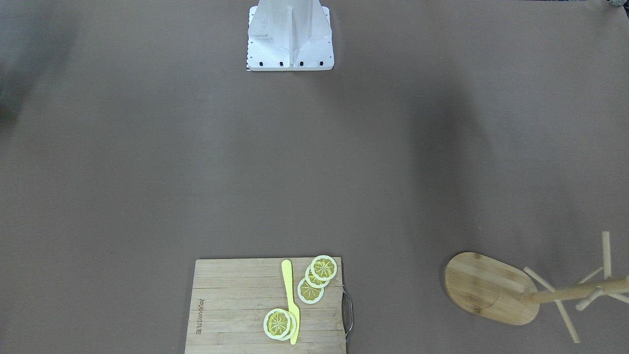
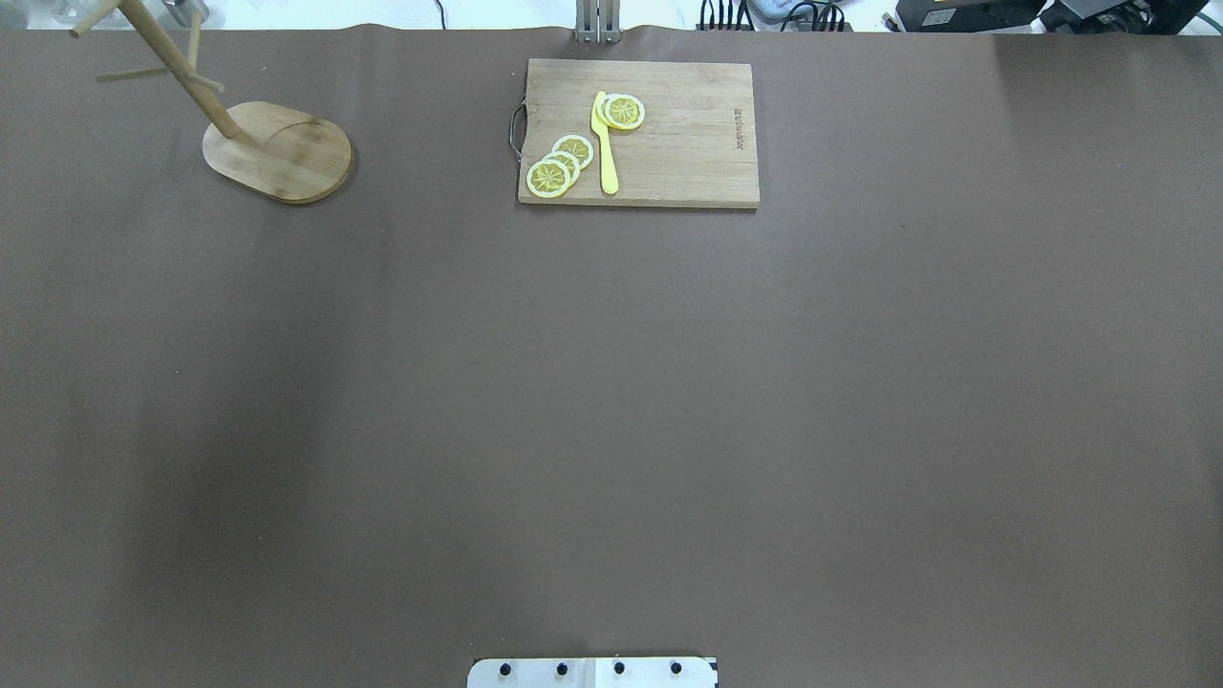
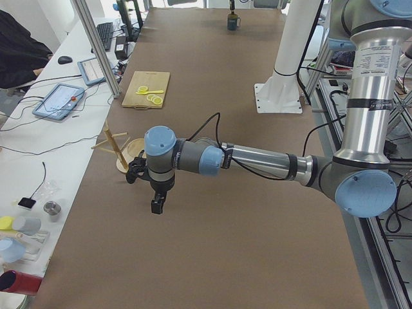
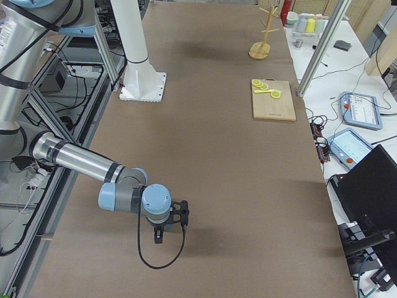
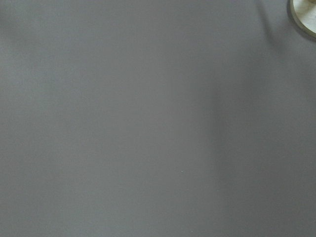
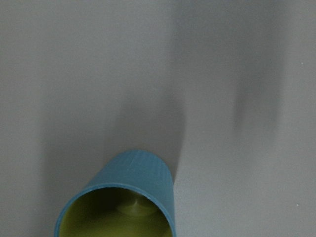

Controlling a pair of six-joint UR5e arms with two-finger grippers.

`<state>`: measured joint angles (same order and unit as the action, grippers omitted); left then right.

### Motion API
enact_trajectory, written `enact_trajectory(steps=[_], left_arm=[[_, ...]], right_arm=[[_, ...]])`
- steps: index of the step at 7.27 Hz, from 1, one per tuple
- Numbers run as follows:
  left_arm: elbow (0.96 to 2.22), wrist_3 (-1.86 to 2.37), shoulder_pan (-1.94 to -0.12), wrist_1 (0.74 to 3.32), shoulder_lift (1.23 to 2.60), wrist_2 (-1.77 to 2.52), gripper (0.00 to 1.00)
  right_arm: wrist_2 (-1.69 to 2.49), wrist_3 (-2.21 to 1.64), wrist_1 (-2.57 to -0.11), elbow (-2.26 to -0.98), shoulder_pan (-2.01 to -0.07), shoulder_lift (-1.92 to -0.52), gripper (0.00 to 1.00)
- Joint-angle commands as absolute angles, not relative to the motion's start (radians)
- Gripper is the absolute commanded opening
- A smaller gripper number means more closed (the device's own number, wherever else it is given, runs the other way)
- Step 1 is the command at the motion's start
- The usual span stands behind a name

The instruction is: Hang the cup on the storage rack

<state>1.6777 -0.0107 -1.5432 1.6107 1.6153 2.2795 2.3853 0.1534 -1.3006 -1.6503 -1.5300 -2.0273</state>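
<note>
teal-blue cup (image 6: 140,170), olive-yellow inside, standing upright

Brown table (image 2: 611,430) carries cutting board (image 2: 688,143), storage rack (image 2: 287,158), cup (image 3: 232,23); all well apart.

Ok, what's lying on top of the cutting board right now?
The cutting board carries a yellow knife and five lemon slices: three overlapping on one side of the knife, two stacked on the other. The lower slices are partly covered.

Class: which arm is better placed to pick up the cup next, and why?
Right. Its wrist camera shows the cup close up; the left claw hangs by the storage rack, far from the cup.
</note>
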Motion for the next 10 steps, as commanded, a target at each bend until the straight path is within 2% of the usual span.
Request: enact_trajectory(steps=[1, 7, 8, 9, 10], left_arm=[[1.677, -0.011, -1.543, 1.611, 1.615, 2.279, 0.99], [1.671, -0.011, -1.542, 1.612, 1.617, 2.279, 0.99], [1.671, -0.012, -1.542, 1.612, 1.617, 2.279, 0.99], [1.671, -0.011, -1.542, 1.612, 1.617, 2.279, 0.99], [1.669, -0.011, -1.542, 1.612, 1.617, 2.279, 0.99]], right_arm=[[2.385, 0.155, -1.299, -1.643, -1.508, -2.025, 1.00], [2.405, 0.155, -1.299, -1.606, -1.482, -2.000, 1.00], [2.407, 0.155, -1.298, -1.602, -1.482, -1.999, 0.86], [2.405, 0.158, -1.298, -1.600, -1.482, -1.997, 0.29], [2.405, 0.166, -1.298, -1.600, -1.480, -1.994, 0.00]])
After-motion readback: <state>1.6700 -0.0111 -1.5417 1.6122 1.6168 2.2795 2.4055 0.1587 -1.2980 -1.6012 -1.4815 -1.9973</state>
